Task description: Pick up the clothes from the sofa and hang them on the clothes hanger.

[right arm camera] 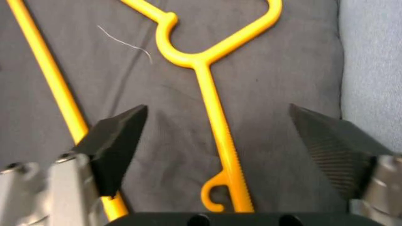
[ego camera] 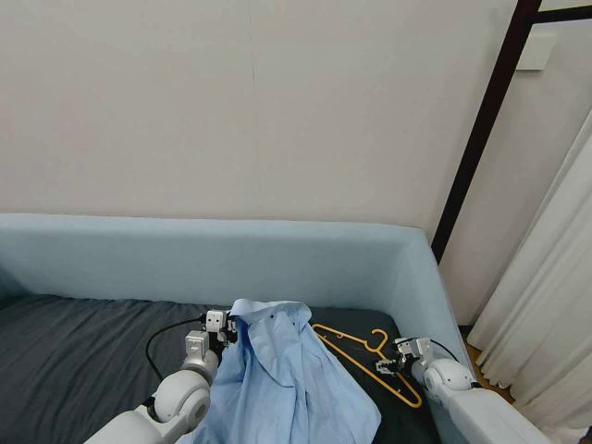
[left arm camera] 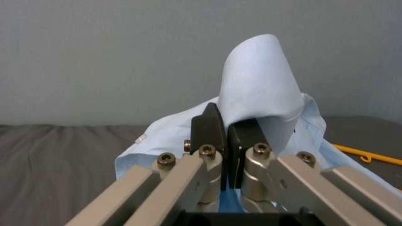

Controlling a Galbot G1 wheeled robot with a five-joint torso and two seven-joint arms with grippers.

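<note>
A light blue shirt [ego camera: 282,375] lies crumpled on the dark grey sofa seat [ego camera: 74,351]. My left gripper [ego camera: 225,326] is shut on the shirt's collar edge; in the left wrist view the black fingers [left arm camera: 217,136] pinch a raised fold of shirt [left arm camera: 261,84]. A yellow hanger [ego camera: 365,356] lies flat on the seat just right of the shirt. My right gripper [ego camera: 396,359] hovers open over it; in the right wrist view the hanger's arm [right arm camera: 217,117] runs between the two spread fingertips [right arm camera: 119,141].
The sofa's pale blue backrest [ego camera: 213,259] and right armrest [ego camera: 421,296] box in the seat. A white curtain [ego camera: 546,305] and a dark door frame [ego camera: 481,129] stand to the right. The seat's left half is bare.
</note>
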